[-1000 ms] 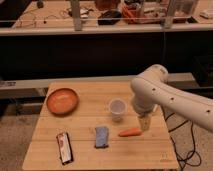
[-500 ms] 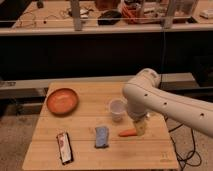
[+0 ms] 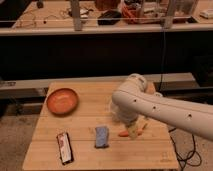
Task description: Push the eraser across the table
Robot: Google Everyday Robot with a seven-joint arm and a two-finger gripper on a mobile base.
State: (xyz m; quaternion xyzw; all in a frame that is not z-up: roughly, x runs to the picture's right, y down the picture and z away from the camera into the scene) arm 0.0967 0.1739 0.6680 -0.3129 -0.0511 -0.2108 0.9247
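Observation:
The eraser [image 3: 64, 147], a flat black block with a red and white label, lies near the front left corner of the light wooden table [image 3: 90, 122]. My gripper [image 3: 132, 131] hangs from the white arm [image 3: 160, 110] over the right half of the table, well above the table top, well to the right of the eraser. An orange carrot [image 3: 133, 131] lies right at the gripper and is partly hidden by it.
An orange bowl [image 3: 62, 101] sits at the table's back left. A blue-grey cloth-like block [image 3: 102, 136] lies between the eraser and the gripper. A white cup is mostly hidden behind the arm. A dark bench with clutter runs behind.
The arm has swung leftward and lower over the table, now covering the white cup. The eraser, the bowl and the blue-grey block have not moved.

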